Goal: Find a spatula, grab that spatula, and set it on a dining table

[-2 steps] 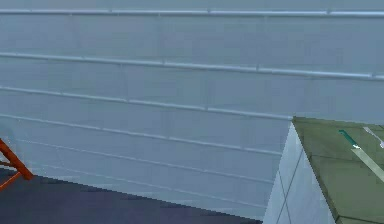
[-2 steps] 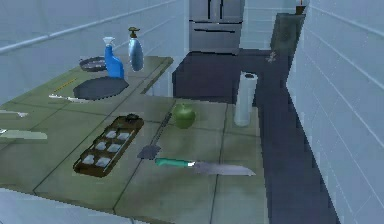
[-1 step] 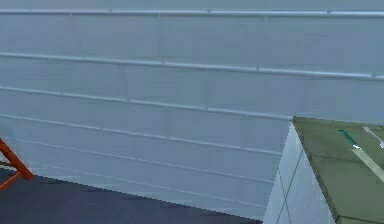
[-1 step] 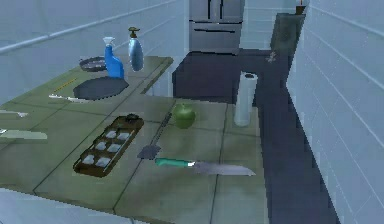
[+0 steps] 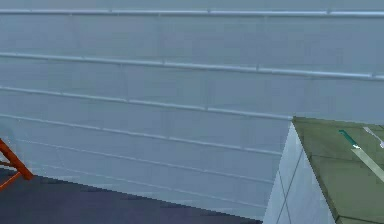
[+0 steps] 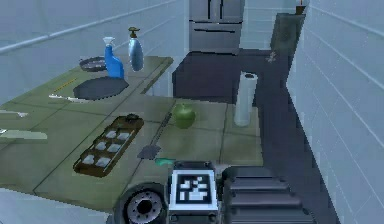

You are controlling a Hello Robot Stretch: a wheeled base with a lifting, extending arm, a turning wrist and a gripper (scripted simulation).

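Note:
At the arm side view's bottom edge the gripper [image 6: 147,205] shows as a dark round body left of a white marked square [image 6: 195,190], low over the olive counter [image 6: 215,140]. Its far end is hard to make out, so I cannot tell whether it holds anything. A small dark grey thing [image 6: 150,153] lies on the counter just beyond it. Pale long flat utensils [image 6: 20,133] lie at the counter's left end. In the forward view a thin teal-and-pale utensil [image 5: 358,150] lies on the counter corner [image 5: 310,145] at the right edge.
On the counter stand a blue spray bottle [image 6: 113,58], a taller bottle [image 6: 135,48], a dark round pan [image 6: 100,88], a celled tray [image 6: 110,145], a green apple [image 6: 184,116] and a paper towel roll [image 6: 244,98]. A fridge [image 6: 215,20] stands behind. An orange frame [image 5: 10,165] leans by the wall.

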